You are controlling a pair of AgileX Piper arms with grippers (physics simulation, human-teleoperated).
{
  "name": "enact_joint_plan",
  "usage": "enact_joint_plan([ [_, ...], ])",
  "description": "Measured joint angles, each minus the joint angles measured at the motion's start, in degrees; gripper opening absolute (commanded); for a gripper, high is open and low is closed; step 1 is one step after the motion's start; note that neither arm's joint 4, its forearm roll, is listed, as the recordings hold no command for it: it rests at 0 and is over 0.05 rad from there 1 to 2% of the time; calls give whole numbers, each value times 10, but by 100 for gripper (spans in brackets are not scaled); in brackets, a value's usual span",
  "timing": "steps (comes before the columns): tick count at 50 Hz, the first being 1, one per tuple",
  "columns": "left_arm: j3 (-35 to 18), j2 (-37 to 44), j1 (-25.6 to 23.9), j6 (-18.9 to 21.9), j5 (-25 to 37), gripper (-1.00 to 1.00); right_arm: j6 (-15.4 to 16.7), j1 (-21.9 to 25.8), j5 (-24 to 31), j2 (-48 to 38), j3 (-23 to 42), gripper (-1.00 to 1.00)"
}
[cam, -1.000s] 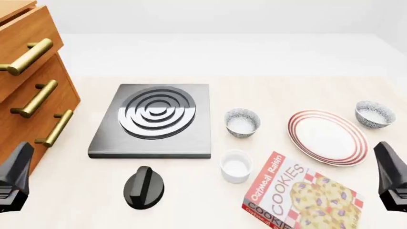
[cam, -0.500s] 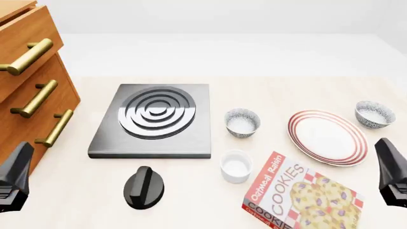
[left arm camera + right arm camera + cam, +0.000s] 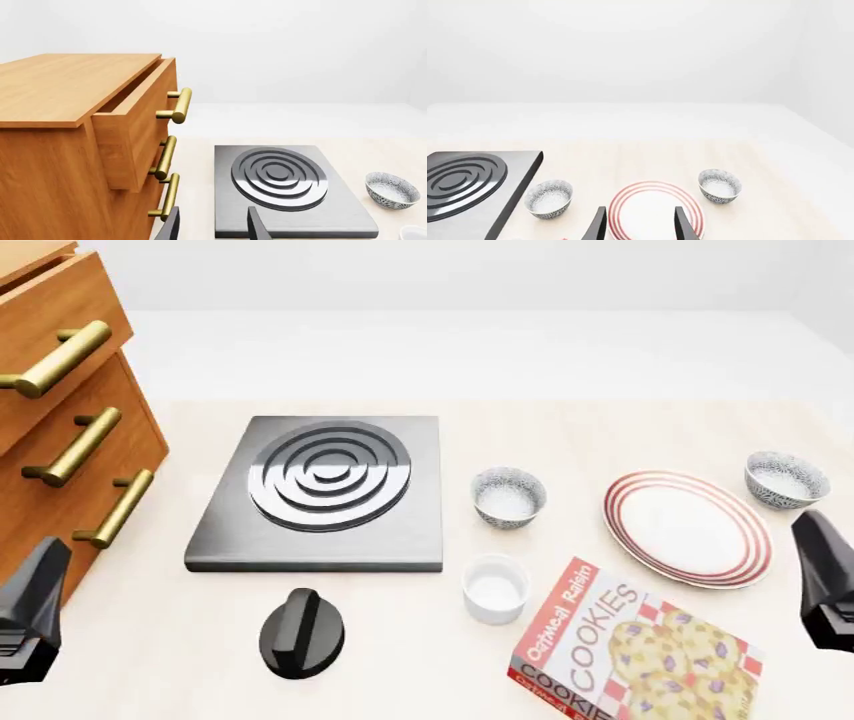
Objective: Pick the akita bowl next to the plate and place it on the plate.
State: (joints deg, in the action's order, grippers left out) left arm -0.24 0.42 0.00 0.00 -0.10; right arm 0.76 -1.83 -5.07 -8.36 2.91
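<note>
On the bench (image 3: 441, 660) two speckled bowls are counted: one (image 3: 786, 479) just beside the far right edge of the plate (image 3: 686, 527), apart from it, and another (image 3: 509, 496) between the plate and the hob (image 3: 320, 492). One plate, one white ramekin (image 3: 494, 587), one black knob (image 3: 302, 633), one cookie box (image 3: 627, 652) and one wooden drawer chest (image 3: 60, 410) are also seen. Both tools, left (image 3: 212, 226) and right (image 3: 638, 224), are held released, nothing between their fingers. The cookie box is cut off by the frame's lower edge; each arm is only partly shown at the front view's corners.
</note>
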Motion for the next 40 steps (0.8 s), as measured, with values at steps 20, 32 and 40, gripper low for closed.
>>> enact_joint_plan([
  [20, 0, 0, 0, 0, 0, 100, 3, 5, 1, -32, 36, 100],
  [32, 0, 0, 0, 0, 0, 100, 6, 10, -11, -62, 52, 100],
  [40, 0, 0, 0, 0, 0, 100, 9, 9, -25, -86, 60, 100],
])
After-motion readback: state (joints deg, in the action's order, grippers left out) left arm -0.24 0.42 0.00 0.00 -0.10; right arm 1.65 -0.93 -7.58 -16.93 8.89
